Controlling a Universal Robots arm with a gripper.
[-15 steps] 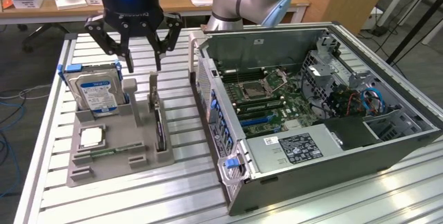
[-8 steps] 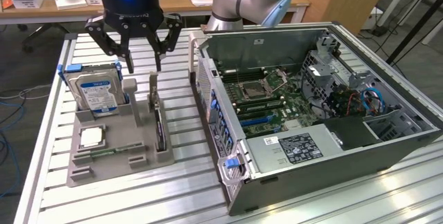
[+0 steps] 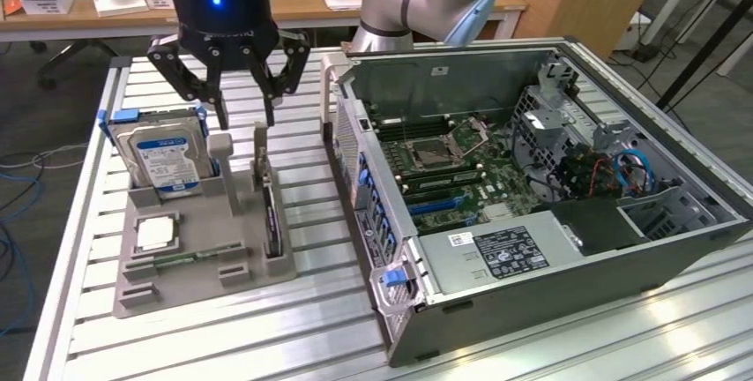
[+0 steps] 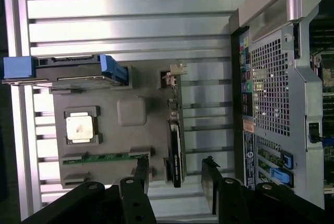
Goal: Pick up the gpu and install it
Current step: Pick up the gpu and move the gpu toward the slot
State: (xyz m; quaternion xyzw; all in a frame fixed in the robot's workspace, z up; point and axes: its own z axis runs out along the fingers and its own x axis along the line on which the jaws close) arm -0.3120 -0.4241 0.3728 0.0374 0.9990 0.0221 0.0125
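**Gripper** (image 3: 242, 115): black, fingers spread wide and released, grasping nothing. In the exterior view it hangs above the far end of the holder, between the hard drive and the case. In the wrist view two fingers (image 4: 140, 174) stand to either side of the gpu's line, apart from it.

**Gpu** (image 4: 176, 145): thin black card standing on its long edge in a slot on the side of the holder nearest the case. Its silver bracket (image 4: 172, 75) is at the hard-drive end. The gpu is untouched and not yet lifted.

**Holder** (image 3: 218, 213): grey moulded tray lying flat on the table beside the case.

**Hard drive** (image 3: 165, 156): silver with a blue label and blue side rails, propped upright at the far end of the holder.

**Processor** (image 3: 153, 233): square, lying flat in a recess on the side of the holder away from the case.

**Memory stick** (image 3: 189, 258): slim and green, apparently set on edge in a groove near the processor.

**Case** (image 3: 659, 257): black and silver-grey tower lying on its side with the panel off. The motherboard (image 3: 453, 174) and power supply (image 3: 500, 253) are exposed.

**Table** (image 3: 294, 337): slatted aluminium top carrying the holder and the case
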